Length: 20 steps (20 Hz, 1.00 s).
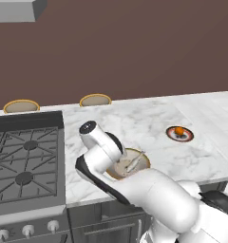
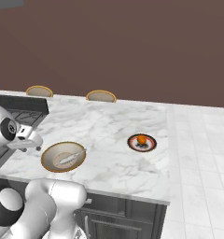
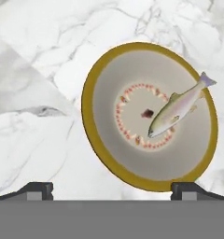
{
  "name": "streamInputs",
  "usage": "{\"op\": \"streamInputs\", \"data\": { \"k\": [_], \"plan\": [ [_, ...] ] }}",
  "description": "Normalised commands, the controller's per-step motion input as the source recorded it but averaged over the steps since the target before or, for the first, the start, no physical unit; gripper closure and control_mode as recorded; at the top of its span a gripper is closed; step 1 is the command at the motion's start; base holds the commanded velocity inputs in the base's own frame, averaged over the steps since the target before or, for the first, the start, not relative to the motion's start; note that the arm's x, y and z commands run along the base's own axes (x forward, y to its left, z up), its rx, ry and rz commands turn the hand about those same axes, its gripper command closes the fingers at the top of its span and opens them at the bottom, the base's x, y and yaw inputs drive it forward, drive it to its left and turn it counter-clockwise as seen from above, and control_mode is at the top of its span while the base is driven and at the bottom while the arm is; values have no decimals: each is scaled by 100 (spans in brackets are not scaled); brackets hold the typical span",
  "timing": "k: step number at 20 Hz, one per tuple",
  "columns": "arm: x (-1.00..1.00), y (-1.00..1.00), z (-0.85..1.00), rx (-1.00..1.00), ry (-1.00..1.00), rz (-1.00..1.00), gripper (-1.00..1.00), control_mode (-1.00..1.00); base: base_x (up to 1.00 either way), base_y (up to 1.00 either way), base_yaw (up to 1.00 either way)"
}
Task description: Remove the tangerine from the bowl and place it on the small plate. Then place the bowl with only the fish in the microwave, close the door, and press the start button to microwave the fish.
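Counter: a white marble counter [image 2: 114, 126] with grey veining fills the middle of both base views; its front edge runs along the lower part of each frame, with dark cabinet fronts below.
Wall: a plain brown wall [image 1: 135, 47] takes up the upper half of both base views.
Stove: a black gas stove [image 1: 25, 161] with cast grates sits at the left of the left base view, pale knobs along its front at the lower left.
Floor: pale square tiles [image 2: 202, 154] cover the right side of the right base view.
Discs: two flat tan discs [image 1: 95, 100] with golden rims stand at the back edge of the counter, upper left of centre.
Bowl: the bowl [image 3: 149, 116] is round and shallow, golden-brown at the rim and pale inside, with a ring of small reddish marks; it sits near the counter's front edge, lower centre in the left base view.
Fish: the fish [image 3: 177, 109] is slender, silvery-grey and smooth, lying inside the bowl with its tail over the rim at the upper right of the hand view.
Small plate: the small plate [image 2: 142, 143] has a pale, dark-patterned centre, a red ring and a dark rim; it lies right of the bowl, well apart from it.
Tangerine: the tangerine [image 2: 141, 139], a bright orange ball, rests on the small plate.
Gripper: the gripper [image 3: 111, 189] hangs above the bowl's near rim with its jaws spread wide, the dark fingertips [image 3: 37, 189] at the bottom corners of the hand view, holding nothing and touching nothing.
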Motion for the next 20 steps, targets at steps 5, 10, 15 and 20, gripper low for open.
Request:
{"op": "streamInputs", "data": {
  "k": [5,10,15,20],
  "plan": [
    [23,0,-44,-12,10,0,-100,-100,0,0,0],
    [23,0,-49,-16,9,0,-100,-100,0,0,0],
    [16,0,-11,-12,5,0,-100,-100,0,0,0],
    [6,0,0,-12,0,0,-100,-100,0,0,0]
  ]
}}
